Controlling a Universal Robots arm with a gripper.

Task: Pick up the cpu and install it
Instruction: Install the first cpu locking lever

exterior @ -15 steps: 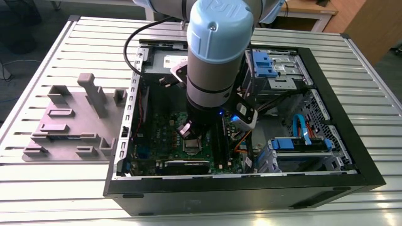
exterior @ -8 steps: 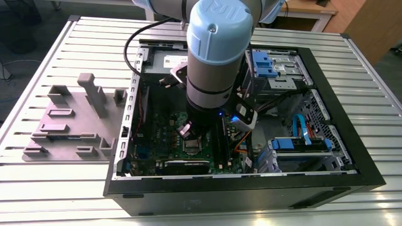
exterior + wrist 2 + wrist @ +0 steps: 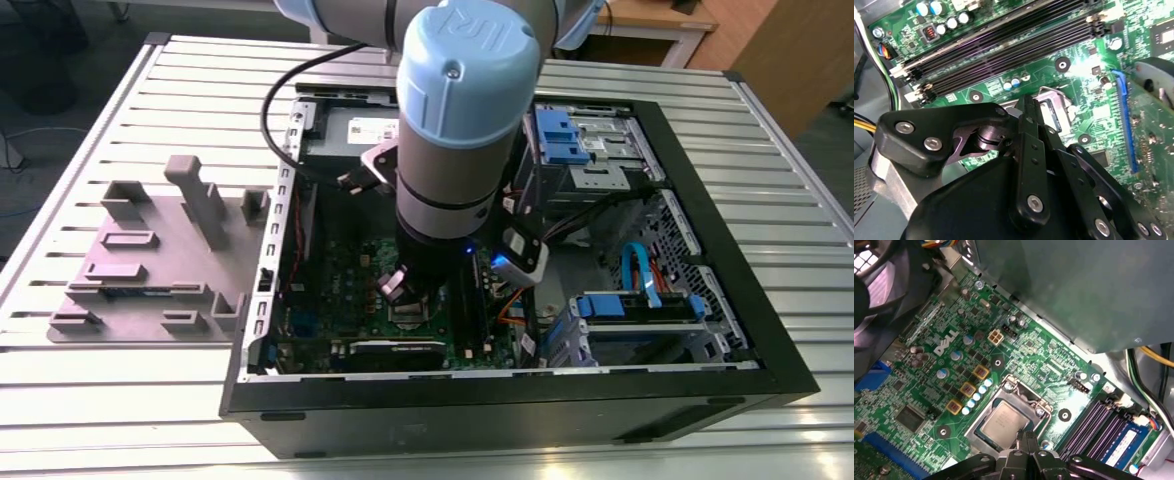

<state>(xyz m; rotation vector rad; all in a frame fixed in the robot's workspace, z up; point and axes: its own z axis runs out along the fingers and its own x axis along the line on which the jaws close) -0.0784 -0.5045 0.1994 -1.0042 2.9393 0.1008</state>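
Going left to right in first wrist view: motherboard (image 3: 929, 390), then cpu (image 3: 1004, 421) lying flat in the metal-framed socket (image 3: 1026, 400), memory slots (image 3: 1104, 425) beyond. Gripper (image 3: 1028, 440) hangs just beside cpu, fingers pressed together, holding nothing. Cpu prob. light, stiff, thin, fragile underneath; take by opposite edges only.

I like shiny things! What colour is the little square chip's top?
Dull silver, with a dark green rim; the chip shows best in the first wrist view.

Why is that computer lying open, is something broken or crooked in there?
Nothing stands out. The case lies on its side with its panel off. The cpu sits flat and square in its socket, and the gripper hangs right above it. No visible damage.
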